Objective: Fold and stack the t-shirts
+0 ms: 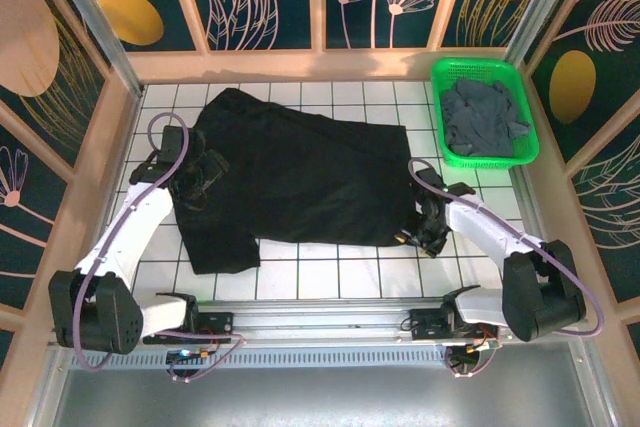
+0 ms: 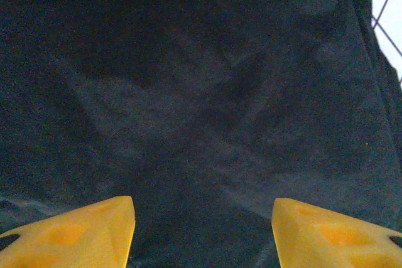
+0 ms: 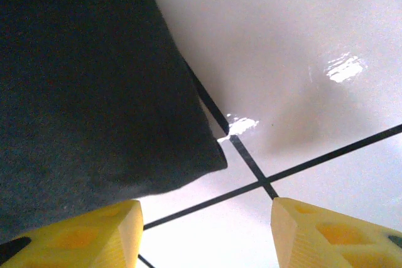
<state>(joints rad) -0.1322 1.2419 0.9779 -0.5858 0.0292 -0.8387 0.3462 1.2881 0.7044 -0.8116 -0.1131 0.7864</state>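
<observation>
The black t-shirt (image 1: 290,179) lies spread flat across the middle of the white gridded table, one sleeve hanging toward the near left. A slate blue-grey t-shirt (image 1: 485,119) is bunched in the green basket. My left gripper (image 1: 205,172) hovers over the black shirt's left part, open, with only black cloth (image 2: 201,92) beneath its yellow fingers (image 2: 81,233). My right gripper (image 1: 432,227) stands open at the shirt's near right corner (image 3: 201,155); the corner lies just ahead of its left fingertip, with bare table between the fingers (image 3: 333,236).
The green plastic basket (image 1: 443,87) sits at the back right of the table. Wooden walls enclose the table on three sides. Bare tiles (image 1: 330,277) run along the near edge in front of the shirt, by the arm bases.
</observation>
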